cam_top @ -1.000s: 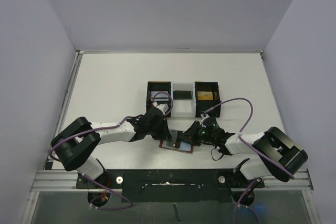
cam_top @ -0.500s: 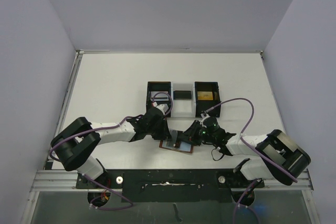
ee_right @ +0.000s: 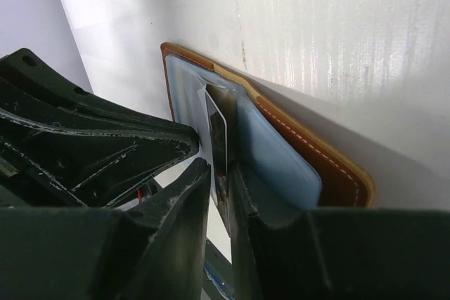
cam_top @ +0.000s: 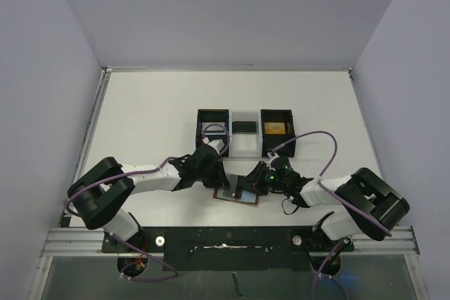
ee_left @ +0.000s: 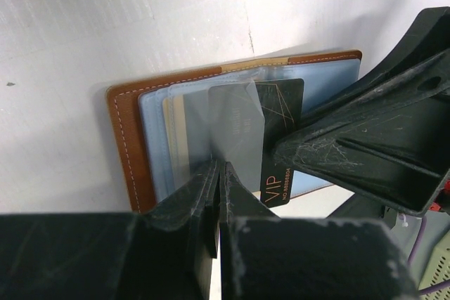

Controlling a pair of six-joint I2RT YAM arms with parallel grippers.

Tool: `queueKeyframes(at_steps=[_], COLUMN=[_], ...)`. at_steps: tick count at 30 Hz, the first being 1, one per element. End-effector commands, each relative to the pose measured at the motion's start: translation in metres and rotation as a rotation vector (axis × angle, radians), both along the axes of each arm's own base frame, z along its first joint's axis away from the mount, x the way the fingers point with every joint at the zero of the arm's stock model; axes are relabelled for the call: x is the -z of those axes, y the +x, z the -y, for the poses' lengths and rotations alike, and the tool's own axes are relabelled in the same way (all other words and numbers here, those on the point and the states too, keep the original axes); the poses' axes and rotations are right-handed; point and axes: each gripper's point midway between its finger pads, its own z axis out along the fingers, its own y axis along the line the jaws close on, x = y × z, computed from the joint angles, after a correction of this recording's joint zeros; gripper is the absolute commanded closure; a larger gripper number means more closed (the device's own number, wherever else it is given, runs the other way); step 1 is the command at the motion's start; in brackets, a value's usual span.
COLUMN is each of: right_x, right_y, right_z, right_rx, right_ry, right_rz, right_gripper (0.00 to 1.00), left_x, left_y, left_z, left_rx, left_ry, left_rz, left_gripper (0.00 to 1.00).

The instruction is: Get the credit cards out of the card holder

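Observation:
The brown leather card holder [cam_top: 242, 199] lies open on the table between my two grippers, its blue-grey pockets facing up. My left gripper [cam_top: 223, 179] is shut, pinching the holder's clear plastic flap [ee_left: 235, 128] at its near edge [ee_left: 219, 166]. A black VIP card [ee_left: 281, 131] sticks partway out of a pocket. My right gripper [cam_top: 247, 186] straddles that card's edge [ee_right: 218, 135]; its jaws [ee_right: 221, 170] stand a little apart, with a sliver of table showing between one finger and the card. More cards show pale behind the clear pocket [ee_left: 176, 138].
A black-and-white three-compartment tray [cam_top: 245, 148] stands just behind the holder, with a dark card in its middle bay and a gold one [cam_top: 275, 128] in the right bay. Both arms crowd in low over the holder. Grey walls enclose the table.
The right gripper has stayed in place and its jaws have parted a little. The left gripper has stayed shut in place.

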Motion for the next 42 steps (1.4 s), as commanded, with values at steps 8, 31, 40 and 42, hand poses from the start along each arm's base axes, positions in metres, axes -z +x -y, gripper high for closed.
queueKeyframes(at_steps=[8,31,40,42], right_x=[-0.018,-0.024,-0.038,-0.043], right_y=[0.008,0.008,0.006,0.009], right_z=[0.002,0.003,0.006,0.011], right_rx=[0.025,-0.05,-0.038,-0.02], right_ry=[-0.01,0.033,0.051,0.017], right_rz=[0.094,0.064,0.094,0.117], right_gripper=[1.0,0.87,1.0,1.0], left_x=[0.004,0.005,0.0,-0.002], left_y=[-0.008,-0.012,-0.011,-0.009], left_z=[-0.008,-0.006,-0.005,-0.006], left_rx=[-0.001,0.014,0.014,0.011], left_ry=[0.028,0.006,-0.002,0.003], left_rz=[-0.017,-0.019,-0.011,-0.005], left_gripper=[1.0,1.0,1.0,1.0])
